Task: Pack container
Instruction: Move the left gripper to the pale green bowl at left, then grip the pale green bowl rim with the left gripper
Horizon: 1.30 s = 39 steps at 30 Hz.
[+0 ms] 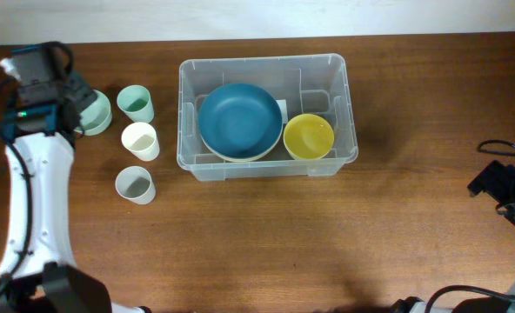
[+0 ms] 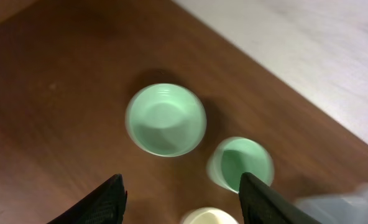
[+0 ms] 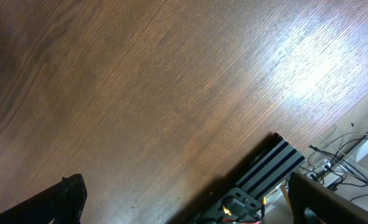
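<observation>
Well, the container (image 1: 262,59) stands mid-table, long axis left to right, a blue bowl (image 1: 240,117) and a yellow bowl (image 1: 308,136) already inside. The left gripper (image 2: 181,180) hangs over a pale green bowl (image 2: 165,119), jaws partly open and empty — the container lies to its right, beyond a row of cups (image 1: 139,141). The right gripper (image 3: 185,180), spread wider and empty, sits at the right edge — I think the left arm is nearer the loose pieces.

left gripper (image 2: 181,202), right gripper (image 3: 190,202): jaws spread
</observation>
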{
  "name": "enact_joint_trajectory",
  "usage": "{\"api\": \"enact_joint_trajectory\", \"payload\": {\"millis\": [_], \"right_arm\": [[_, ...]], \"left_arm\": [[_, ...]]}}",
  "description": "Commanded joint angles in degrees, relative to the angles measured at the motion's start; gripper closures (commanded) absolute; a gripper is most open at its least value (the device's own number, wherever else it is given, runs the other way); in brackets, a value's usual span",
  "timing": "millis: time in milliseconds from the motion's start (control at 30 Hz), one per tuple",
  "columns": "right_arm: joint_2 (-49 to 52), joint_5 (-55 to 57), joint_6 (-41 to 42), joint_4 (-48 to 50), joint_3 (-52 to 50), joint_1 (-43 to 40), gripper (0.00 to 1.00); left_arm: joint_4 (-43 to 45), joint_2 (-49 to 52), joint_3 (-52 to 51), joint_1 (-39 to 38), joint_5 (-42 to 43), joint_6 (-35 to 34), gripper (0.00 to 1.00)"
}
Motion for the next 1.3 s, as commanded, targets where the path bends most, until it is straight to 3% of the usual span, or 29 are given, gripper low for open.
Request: {"api": "enact_joint_trajectory", "payload": {"millis": [0,200,767,1267], "right_arm": [[0.2,-0.2,-0.2,0.0,-0.2,-0.3,0.01],[0.2,-0.2,-0.2,0.0,-0.2,-0.3,0.01],[0.2,-0.2,-0.2,0.0,-0.2,-0.3,0.01],[0.2,-0.2,-0.2,0.0,-0.2,-0.3,0.01]], "left_arm": [[-0.1,4.6,0.6,3.7,4.7,-1.7,0.41],[-0.6,11.8,0.6,8.1,11.8,-4.5,0.41],[0.4,24.0,0.6,8.5,8.9,-9.4,0.41],[7.2,24.8,0.6,8.7,10.1,-9.6,0.41]]}}
